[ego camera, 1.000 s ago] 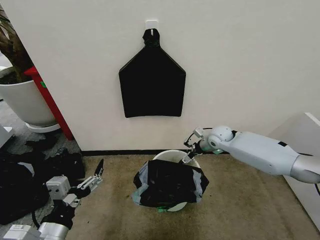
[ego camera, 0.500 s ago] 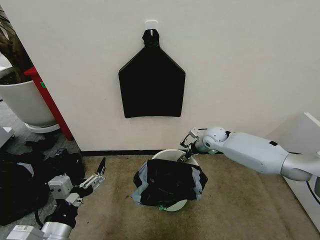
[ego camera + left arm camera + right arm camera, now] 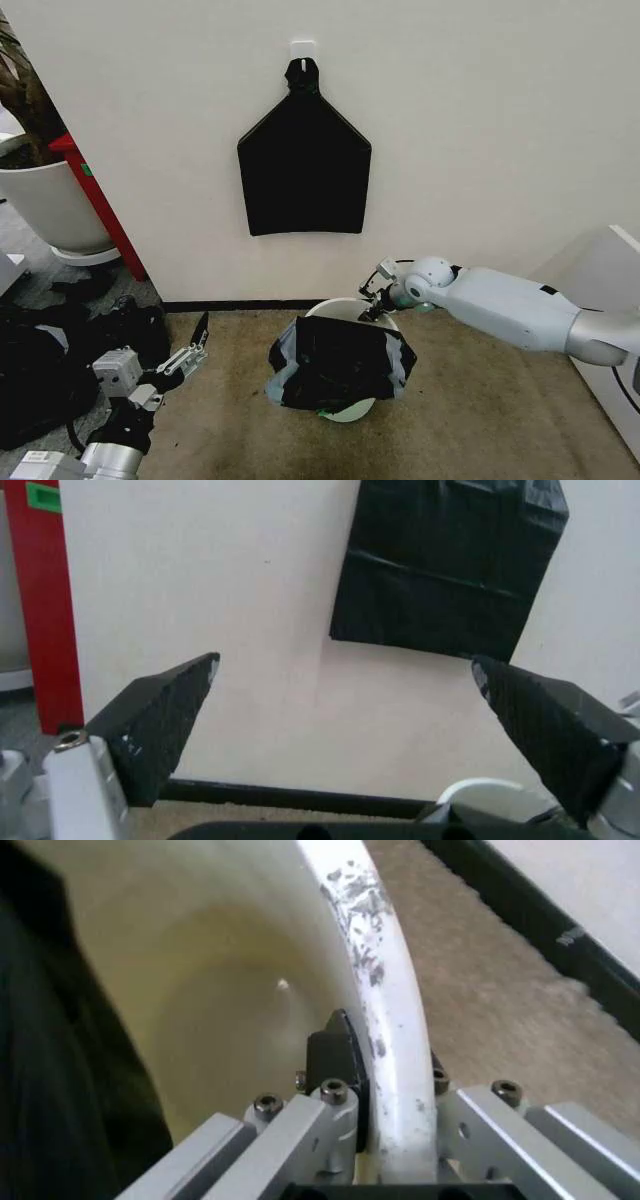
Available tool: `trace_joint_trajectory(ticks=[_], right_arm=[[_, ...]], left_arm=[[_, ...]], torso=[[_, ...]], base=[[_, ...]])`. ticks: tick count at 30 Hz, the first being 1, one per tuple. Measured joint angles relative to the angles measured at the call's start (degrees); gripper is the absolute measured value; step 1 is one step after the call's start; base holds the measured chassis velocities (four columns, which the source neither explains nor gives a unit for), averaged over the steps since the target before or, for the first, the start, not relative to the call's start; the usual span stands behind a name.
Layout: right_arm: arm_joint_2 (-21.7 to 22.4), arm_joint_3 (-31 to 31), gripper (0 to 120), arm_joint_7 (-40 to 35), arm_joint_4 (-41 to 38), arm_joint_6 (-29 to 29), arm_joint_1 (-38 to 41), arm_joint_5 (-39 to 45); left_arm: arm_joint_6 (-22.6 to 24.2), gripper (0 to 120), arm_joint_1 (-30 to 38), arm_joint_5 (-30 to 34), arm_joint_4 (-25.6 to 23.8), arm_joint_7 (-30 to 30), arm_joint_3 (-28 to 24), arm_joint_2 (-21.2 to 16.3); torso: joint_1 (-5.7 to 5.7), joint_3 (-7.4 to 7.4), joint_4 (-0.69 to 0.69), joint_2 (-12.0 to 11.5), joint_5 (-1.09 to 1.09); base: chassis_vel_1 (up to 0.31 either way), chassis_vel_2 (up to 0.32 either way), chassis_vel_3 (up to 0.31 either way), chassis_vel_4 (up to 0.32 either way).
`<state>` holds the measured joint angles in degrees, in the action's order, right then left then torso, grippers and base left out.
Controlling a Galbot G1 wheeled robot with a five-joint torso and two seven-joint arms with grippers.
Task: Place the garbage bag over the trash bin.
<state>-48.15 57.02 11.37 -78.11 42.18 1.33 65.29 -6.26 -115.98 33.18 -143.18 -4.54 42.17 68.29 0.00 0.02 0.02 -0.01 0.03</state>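
Note:
The trash bin (image 3: 343,408) is a small cream-white bucket on the carpet below the wall. The crinkled black garbage bag (image 3: 340,365) is draped over its front side, while the back rim (image 3: 335,304) stays bare. My right gripper (image 3: 372,305) is shut on that back rim. In the right wrist view one finger is inside the wall and one outside the scuffed rim (image 3: 385,990), with the garbage bag (image 3: 50,1065) dark at the edge. My left gripper (image 3: 190,355) hovers open to the left of the bin, and its fingers (image 3: 160,720) are spread wide, facing the wall.
A flat black bag bundle (image 3: 303,165) hangs on the wall above the bin. A large white plant pot (image 3: 45,205) and a red post (image 3: 100,210) stand at the left, with dark clutter (image 3: 40,370) below them. A white cabinet (image 3: 610,330) stands at the right.
My right gripper has closed on the rim, and the bin and bag have barely moved. The left gripper has barely moved.

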Motion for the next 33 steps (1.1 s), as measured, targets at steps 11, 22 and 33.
trace_joint_trajectory(ticks=[11,22,33], right_arm=[[8.26,-9.37,0,-27.68,-12.89,0.0,-5.22,21.93],[8.56,-40.72,0,-72.27,-29.44,-2.07,-25.42,60.4],[4.24,-57.11,0,-89.3,-38.2,-16.79,-43.26,54.67]], left_arm=[[0.07,100,-1.57,0.85,-0.04,-0.12,1.26,-1.26],[0.28,100,-1.74,1.03,-0.07,-0.09,1.33,-1.61],[0.41,100,-2.4,0.97,-0.07,0.01,1.53,-1.65]], torso=[[0.0,-0.02,-0.03,0.01,-0.01],[0.0,-0.03,-0.04,0.01,-0.01],[0.0,-0.03,-0.01,0.01,-0.02]], base=[[0.0,0.0,0.0,0.0],[0.0,0.0,0.0,0.0],[0.0,0.0,0.0,0.0]])
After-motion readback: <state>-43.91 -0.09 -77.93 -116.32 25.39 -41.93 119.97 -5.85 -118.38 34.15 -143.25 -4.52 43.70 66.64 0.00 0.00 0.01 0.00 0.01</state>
